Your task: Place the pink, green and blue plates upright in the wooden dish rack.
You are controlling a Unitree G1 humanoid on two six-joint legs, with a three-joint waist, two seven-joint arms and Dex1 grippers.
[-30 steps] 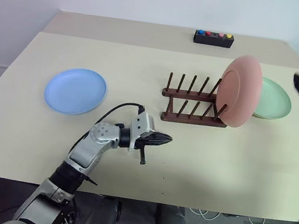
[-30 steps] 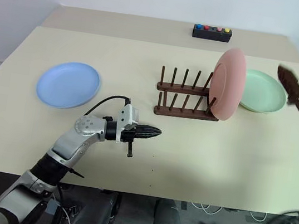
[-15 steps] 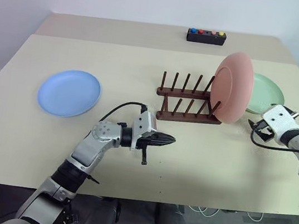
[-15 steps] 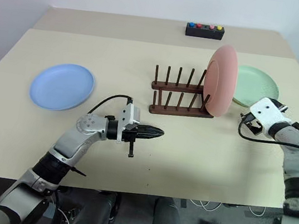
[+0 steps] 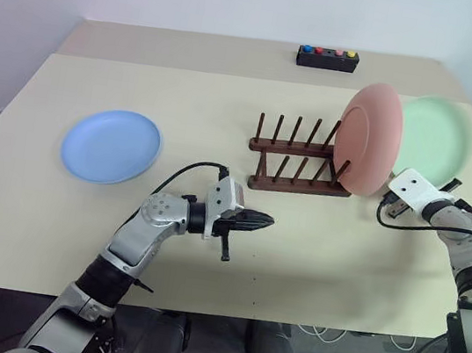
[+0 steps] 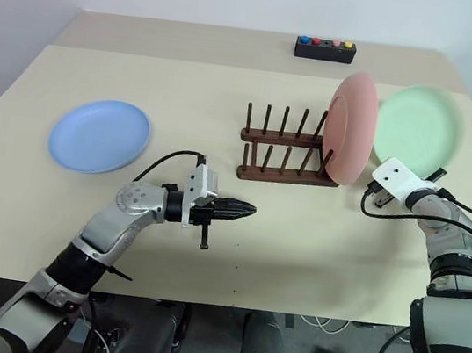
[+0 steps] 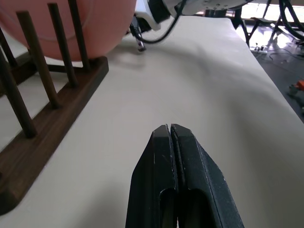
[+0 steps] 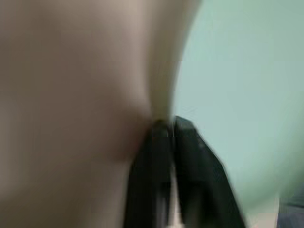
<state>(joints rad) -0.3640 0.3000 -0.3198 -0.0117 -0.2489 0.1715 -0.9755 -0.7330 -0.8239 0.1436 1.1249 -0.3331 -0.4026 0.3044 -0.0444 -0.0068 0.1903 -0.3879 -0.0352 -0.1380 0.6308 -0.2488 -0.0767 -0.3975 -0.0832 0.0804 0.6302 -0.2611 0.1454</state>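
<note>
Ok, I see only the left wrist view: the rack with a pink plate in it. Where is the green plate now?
Observer: The right gripper is shut on the rim of the green plate, which stands tilted up just right of the pink plate.
Operator: And the blue one?
Observer: The blue plate lies flat on the table, well left of the wooden dish rack, with no gripper near it.

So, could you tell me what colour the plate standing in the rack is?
Salmon pink; the left eye view shows it best.
</note>
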